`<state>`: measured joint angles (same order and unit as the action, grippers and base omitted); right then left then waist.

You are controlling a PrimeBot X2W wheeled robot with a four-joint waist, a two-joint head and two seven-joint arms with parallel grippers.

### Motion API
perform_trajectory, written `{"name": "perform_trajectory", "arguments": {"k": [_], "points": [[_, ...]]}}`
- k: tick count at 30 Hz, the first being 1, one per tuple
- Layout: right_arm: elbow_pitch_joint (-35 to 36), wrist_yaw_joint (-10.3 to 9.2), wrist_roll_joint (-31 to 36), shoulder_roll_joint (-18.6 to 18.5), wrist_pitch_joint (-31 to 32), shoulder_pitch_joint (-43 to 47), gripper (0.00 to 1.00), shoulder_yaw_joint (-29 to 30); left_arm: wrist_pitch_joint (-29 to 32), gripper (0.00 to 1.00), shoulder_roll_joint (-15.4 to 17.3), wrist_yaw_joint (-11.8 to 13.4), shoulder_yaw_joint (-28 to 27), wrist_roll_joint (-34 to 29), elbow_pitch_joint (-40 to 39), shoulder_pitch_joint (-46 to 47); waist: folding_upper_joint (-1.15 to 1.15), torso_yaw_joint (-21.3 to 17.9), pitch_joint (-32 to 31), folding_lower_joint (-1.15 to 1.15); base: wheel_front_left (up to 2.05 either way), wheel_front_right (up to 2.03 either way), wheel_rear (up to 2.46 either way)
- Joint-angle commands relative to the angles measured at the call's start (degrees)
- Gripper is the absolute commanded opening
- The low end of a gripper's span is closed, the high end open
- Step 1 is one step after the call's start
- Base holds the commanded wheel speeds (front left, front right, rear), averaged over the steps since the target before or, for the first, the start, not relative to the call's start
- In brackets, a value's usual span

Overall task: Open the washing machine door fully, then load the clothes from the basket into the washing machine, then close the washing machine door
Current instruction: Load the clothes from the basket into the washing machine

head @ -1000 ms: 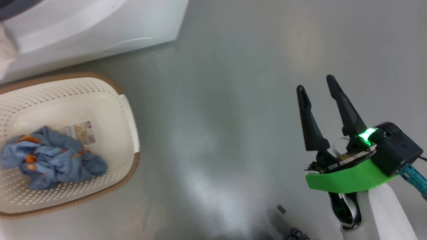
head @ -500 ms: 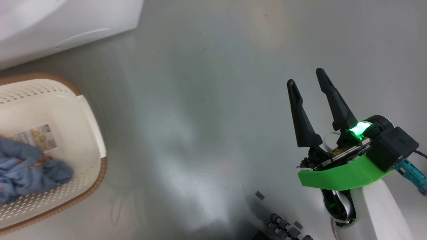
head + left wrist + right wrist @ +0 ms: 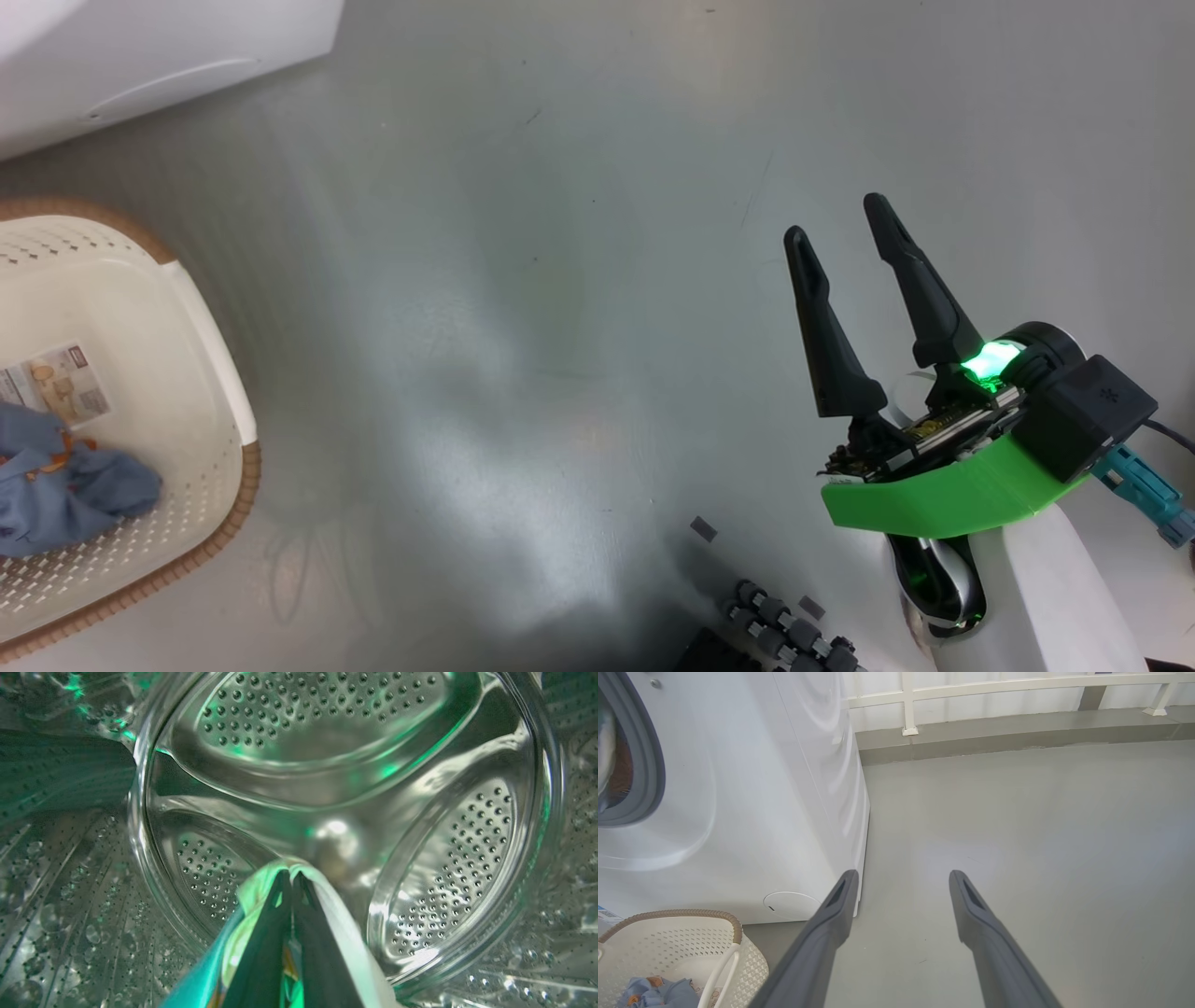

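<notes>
In the left wrist view my left gripper [image 3: 292,877] is deep inside the washing machine's steel drum [image 3: 327,742], shut on a bundle of cream and light blue fabric [image 3: 338,928] that drapes round its fingers. A second bundle of blue clothes [image 3: 65,490] with orange print lies in the cream basket [image 3: 201,345] on the floor at the left. My right gripper [image 3: 836,219] hangs open over bare floor at the right, holding nothing. The white washing machine [image 3: 761,812] shows its grey-blue gasket [image 3: 651,765]. The door is out of view.
The round filter cap [image 3: 791,905] sits low on the machine's front, just behind the basket [image 3: 752,961]. Grey floor [image 3: 560,280] stretches to the right of the machine toward a white railing [image 3: 1017,686]. Dark rollers of my base [image 3: 784,635] are at the bottom edge.
The head camera has swung right, so the basket and the machine's corner have slid toward the picture's left edge. The right gripper stays open in much the same place.
</notes>
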<state>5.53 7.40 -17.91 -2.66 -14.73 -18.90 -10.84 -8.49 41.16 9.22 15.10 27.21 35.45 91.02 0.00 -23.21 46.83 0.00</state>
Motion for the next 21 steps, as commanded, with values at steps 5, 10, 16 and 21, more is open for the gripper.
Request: {"name": "perform_trajectory", "arguments": {"k": [5, 10, 16, 21], "points": [[1.08, 0.09, -0.72, -0.21, -0.27, 0.5, 1.0, -1.46, -4.45, 0.0, 1.17, -0.51, -2.15, 0.0, 0.1, 2.9, 0.0, 0.25, 0.4, 0.0, 0.0, 0.0, 0.0], [0.88, 0.09, -0.47, -0.21, -0.27, 0.52, 1.0, -1.52, 2.14, 0.0, 0.48, -3.06, -0.13, 1.23, 5.18, 2.6, 0.0, 0.77, 0.46, 0.0, 0.0, 0.0, 0.0], [0.67, 0.09, -0.7, -0.21, -0.27, 0.22, 1.0, -1.75, 12.28, 0.0, 0.38, -5.07, 1.82, 2.9, 9.22, 1.3, 0.0, 1.06, 0.72, 0.0, 0.0, 0.0, 0.0], [0.33, 0.09, -0.72, -0.21, -0.27, -0.22, 1.0, -1.9, 17.08, 0.0, 0.2, -6.22, 2.64, 4.19, 10.48, 0.07, 0.0, 1.28, 0.79, 0.0, 0.0, 0.0, 0.0]]}}
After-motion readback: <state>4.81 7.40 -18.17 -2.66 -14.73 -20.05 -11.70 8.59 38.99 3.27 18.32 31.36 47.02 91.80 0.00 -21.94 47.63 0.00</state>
